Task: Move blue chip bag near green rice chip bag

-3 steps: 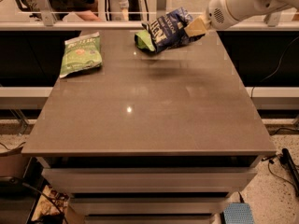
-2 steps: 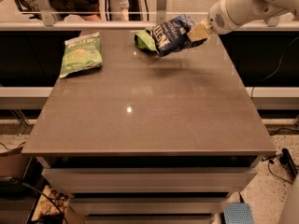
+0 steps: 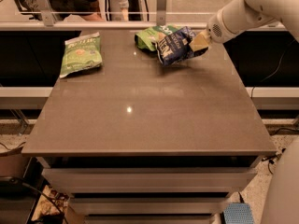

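Note:
The blue chip bag (image 3: 174, 46), dark blue with white lettering, hangs tilted just above the far middle of the table. My gripper (image 3: 198, 42) comes in from the upper right and is shut on the bag's right end. The green rice chip bag (image 3: 150, 35), bright light green, lies on the table right behind and to the left of the blue bag, which overlaps its right part.
A duller green bag with a whitish top band (image 3: 80, 53) lies at the far left of the grey table (image 3: 140, 111). A glass rail and a seated person are behind the far edge. My white arm (image 3: 252, 8) crosses the upper right.
My gripper has moved the blue chip bag down closer to the tabletop, in front of the light-green bag. The two green bags have not moved.

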You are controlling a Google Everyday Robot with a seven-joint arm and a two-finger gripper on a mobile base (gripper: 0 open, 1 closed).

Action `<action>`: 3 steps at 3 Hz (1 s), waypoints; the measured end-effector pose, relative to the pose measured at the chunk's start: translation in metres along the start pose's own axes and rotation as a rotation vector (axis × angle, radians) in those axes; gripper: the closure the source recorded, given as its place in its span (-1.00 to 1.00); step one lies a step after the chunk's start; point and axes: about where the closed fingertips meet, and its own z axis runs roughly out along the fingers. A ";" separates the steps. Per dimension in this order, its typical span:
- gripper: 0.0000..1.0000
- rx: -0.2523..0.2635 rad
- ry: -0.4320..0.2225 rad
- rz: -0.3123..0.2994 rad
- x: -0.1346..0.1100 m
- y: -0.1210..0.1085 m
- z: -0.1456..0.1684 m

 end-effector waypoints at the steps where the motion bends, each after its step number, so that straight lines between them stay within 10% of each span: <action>1: 1.00 0.009 0.050 0.016 0.018 -0.002 0.012; 3: 0.17 0.002 0.052 0.014 0.018 0.000 0.016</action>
